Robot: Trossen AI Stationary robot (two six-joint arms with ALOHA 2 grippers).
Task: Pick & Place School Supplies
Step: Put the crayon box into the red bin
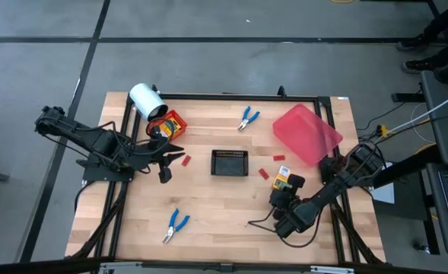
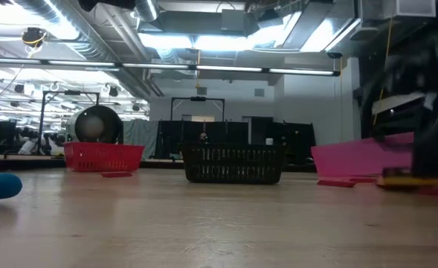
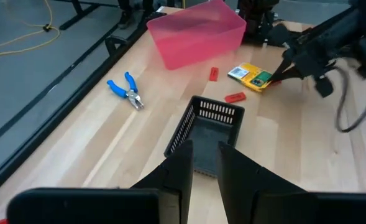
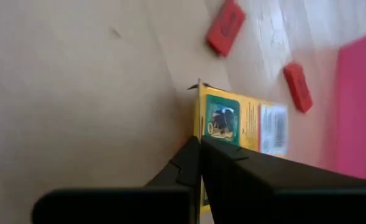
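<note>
A yellow printed box (image 4: 248, 121) hangs just above the wood near the table's right edge, below the pink tray, with my right gripper (image 4: 199, 155) shut at its edge (image 1: 284, 181). Two small red pieces (image 1: 265, 173) (image 1: 279, 158) lie beside it and a third (image 1: 185, 160) lies left of the black tray. One pair of blue-handled pliers (image 1: 246, 118) lies at the far middle, another (image 1: 176, 224) at the near left. A second yellow box (image 1: 172, 122) sits in the red basket. My left gripper (image 3: 204, 165) hangs above the table left of the black tray, slightly open and holding nothing. My right gripper has a thin edge of the yellow box (image 4: 198, 127) between its two shut fingers; the fingers themselves hide the place of contact. They slant down onto it from the table's near right. The box is lifted off the wood.
The black tray (image 1: 230, 162) stands mid-table. The pink tray (image 1: 306, 133) lies at the far right, close to my right arm. A red basket (image 1: 163, 128) and a white roll (image 1: 146, 99) sit at the far left. Bare wood lies along the near middle.
</note>
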